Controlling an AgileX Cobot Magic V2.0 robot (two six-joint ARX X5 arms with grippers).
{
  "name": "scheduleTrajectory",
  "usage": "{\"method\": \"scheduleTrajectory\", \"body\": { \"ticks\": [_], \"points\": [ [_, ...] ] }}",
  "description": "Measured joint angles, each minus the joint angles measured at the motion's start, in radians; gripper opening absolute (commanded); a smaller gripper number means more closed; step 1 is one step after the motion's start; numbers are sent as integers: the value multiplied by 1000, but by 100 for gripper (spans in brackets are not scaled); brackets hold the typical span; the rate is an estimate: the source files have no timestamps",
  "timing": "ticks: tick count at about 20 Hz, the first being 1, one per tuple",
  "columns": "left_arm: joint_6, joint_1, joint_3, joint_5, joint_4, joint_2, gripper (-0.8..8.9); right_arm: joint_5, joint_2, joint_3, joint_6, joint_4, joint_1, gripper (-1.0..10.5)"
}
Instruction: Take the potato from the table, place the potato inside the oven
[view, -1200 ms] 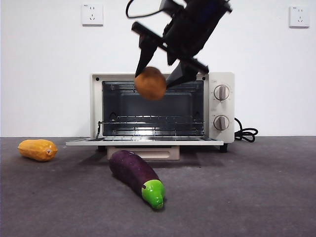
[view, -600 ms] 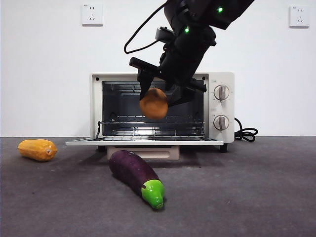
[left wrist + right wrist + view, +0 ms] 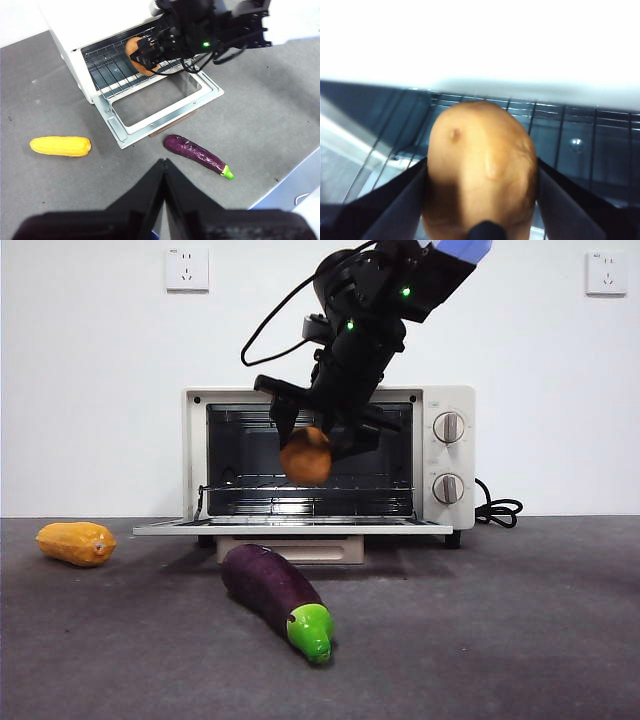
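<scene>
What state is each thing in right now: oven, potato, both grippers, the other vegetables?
oven: door down, open, rack inside.
potato: held off the table, at the oven mouth.
right gripper: shut on the potato.
left gripper: shut, holding nothing.
eggplant: lying on the table.
yellow-orange vegetable: lying on the table.

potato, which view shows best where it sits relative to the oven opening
The left wrist view: from above, the potato hangs in the right gripper over the oven rack at the opening. The front view shows potato against the cavity, depth unclear. The right wrist view shows it close between the fingers, rack behind.
</scene>
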Motion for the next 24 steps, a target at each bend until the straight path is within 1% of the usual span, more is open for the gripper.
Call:
{"method": "scheduleTrajectory", "body": {
  "ticks": [5, 6, 7, 8, 9, 15, 19, 24],
  "points": [
    [16, 0, 0, 0, 0, 2, -6, 23, 10, 23, 0, -18, -3, 230],
    [18, 0, 0, 0, 0, 3, -6, 25, 10, 23, 0, -21, -3, 270],
    [18, 0, 0, 0, 0, 4, -6, 26, 10, 24, -1, -23, -3, 388],
    [18, 0, 0, 0, 0, 6, -6, 26, 10, 29, -1, -33, -3, 534],
    [18, 0, 0, 0, 0, 8, -6, 26, 11, 36, -1, -49, -3, 610],
    [18, 0, 0, 0, 0, 9, -6, 27, 20, 105, -1, -195, -3, 603],
    [18, 0, 0, 0, 0, 8, -6, 26, 20, 217, -1, -376, 3, 603],
    [18, 0, 0, -6, 0, 8, -6, -4, 20, 316, 11, -699, 29, 593]
  ]
}}
